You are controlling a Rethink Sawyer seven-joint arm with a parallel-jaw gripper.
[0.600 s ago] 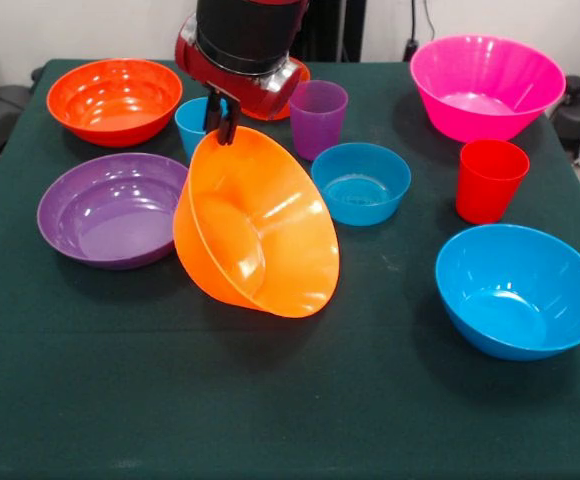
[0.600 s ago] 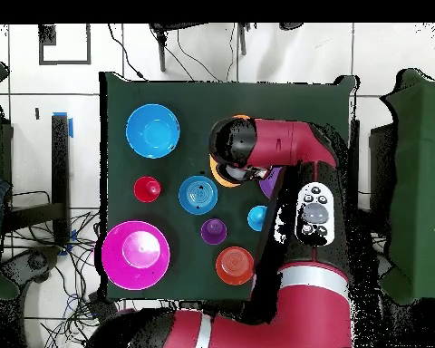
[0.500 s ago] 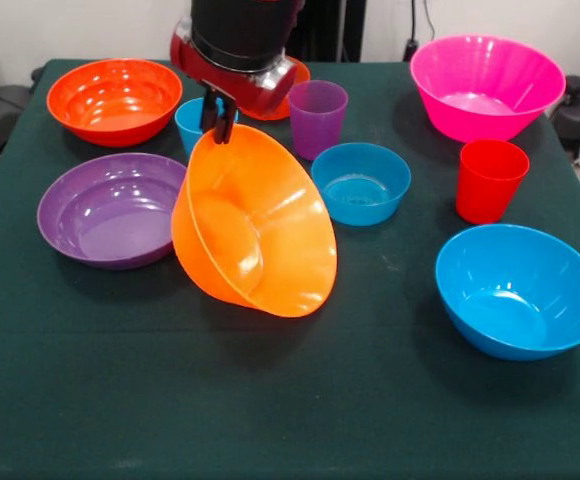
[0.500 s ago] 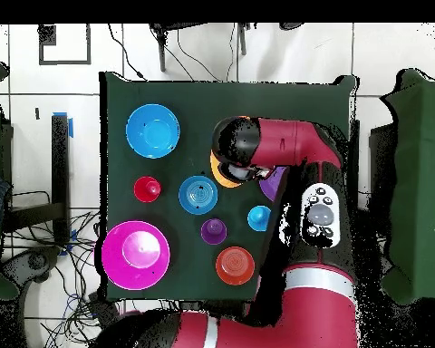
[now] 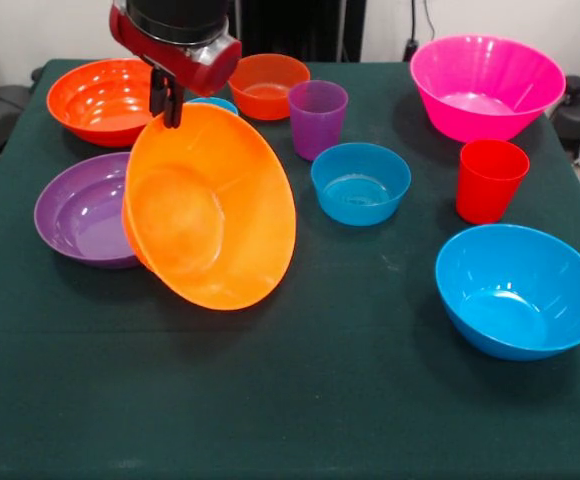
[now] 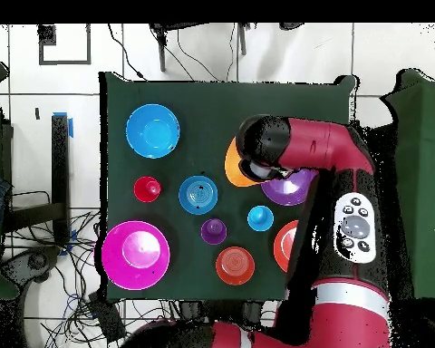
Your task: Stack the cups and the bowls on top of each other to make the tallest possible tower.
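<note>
Gripper (image 5: 167,103), fingers pinching orange bowl (image 5: 210,205) rim, is carrying it tilted from counter (image 5: 300,400) centre toward purple bowl (image 5: 75,210); tower unstarted.

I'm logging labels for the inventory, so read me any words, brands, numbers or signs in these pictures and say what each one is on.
No readable text in either view.
The bowls and cups, such as the large orange bowl held by the tool, are plain.
The button pad on the arm shows small round markings, too small to read.
</note>
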